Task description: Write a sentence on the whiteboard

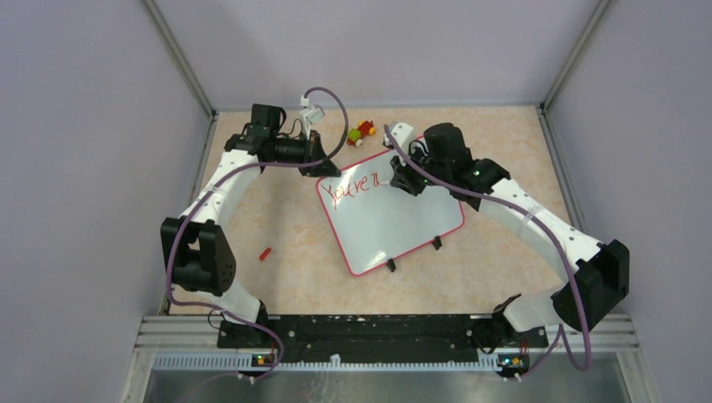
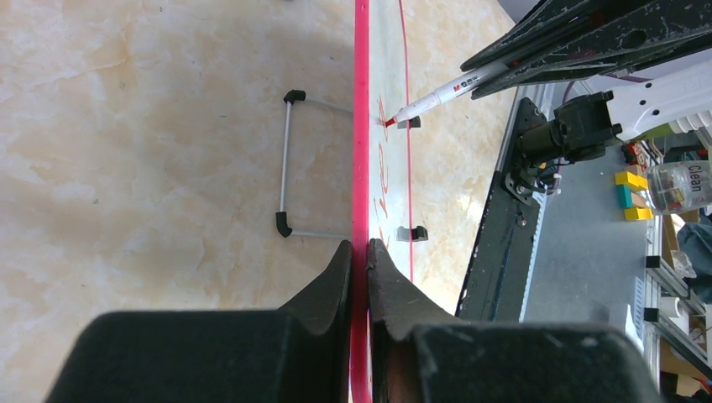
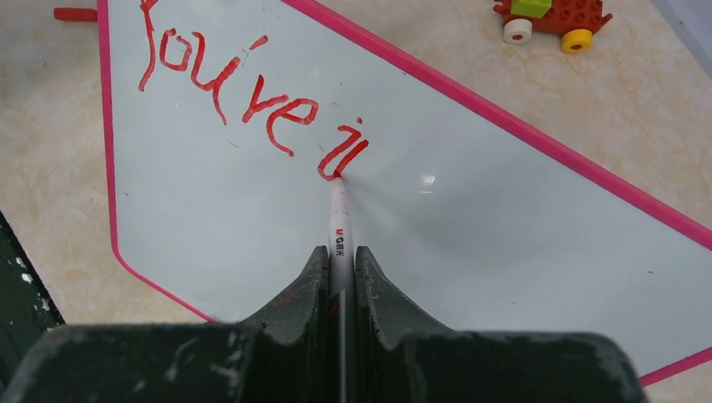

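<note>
The whiteboard (image 1: 395, 222) lies tilted on the table, white with a pink-red rim and two black clips on its near edge. Red lettering (image 1: 351, 186) on it reads "You're" plus the start of another word, clearer in the right wrist view (image 3: 231, 84). My left gripper (image 2: 359, 250) is shut on the board's rim (image 2: 361, 126) at its far left corner (image 1: 321, 172). My right gripper (image 3: 340, 256) is shut on a white marker (image 3: 338, 220), and its red tip touches the board at the last stroke. The marker also shows in the left wrist view (image 2: 441, 94).
A small toy car of coloured bricks (image 1: 362, 132) sits just beyond the board, also in the right wrist view (image 3: 550, 17). A red marker cap (image 1: 265, 253) lies on the table left of the board. A wire stand (image 2: 290, 164) lies under the board.
</note>
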`<state>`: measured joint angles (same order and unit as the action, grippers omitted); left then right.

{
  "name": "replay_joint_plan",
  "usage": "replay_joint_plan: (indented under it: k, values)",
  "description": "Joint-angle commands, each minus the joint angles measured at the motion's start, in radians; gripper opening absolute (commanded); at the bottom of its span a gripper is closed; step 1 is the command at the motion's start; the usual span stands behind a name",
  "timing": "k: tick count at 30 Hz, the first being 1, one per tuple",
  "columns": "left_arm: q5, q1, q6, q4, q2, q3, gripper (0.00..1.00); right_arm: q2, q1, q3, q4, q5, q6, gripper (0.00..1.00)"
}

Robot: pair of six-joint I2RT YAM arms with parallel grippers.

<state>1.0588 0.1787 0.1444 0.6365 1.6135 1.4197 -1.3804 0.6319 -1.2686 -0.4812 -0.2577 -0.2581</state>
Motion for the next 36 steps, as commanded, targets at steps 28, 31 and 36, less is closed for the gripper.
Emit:
replay_joint_plan:
  k: [28, 31, 36]
  values:
    - [0.034, 0.017, 0.004, 0.015, 0.01, 0.023, 0.0, 0.001, -0.032, -0.023, 0.012, 0.013, -0.004, 0.0]
    - [0.033, 0.017, 0.005, 0.015, 0.004, 0.019, 0.0, 0.003, -0.032, -0.007, 0.011, 0.004, 0.0, 0.0]
    - [0.033, 0.017, 0.007, 0.015, 0.002, 0.018, 0.0, 0.018, -0.029, 0.004, 0.011, -0.005, 0.008, 0.0]
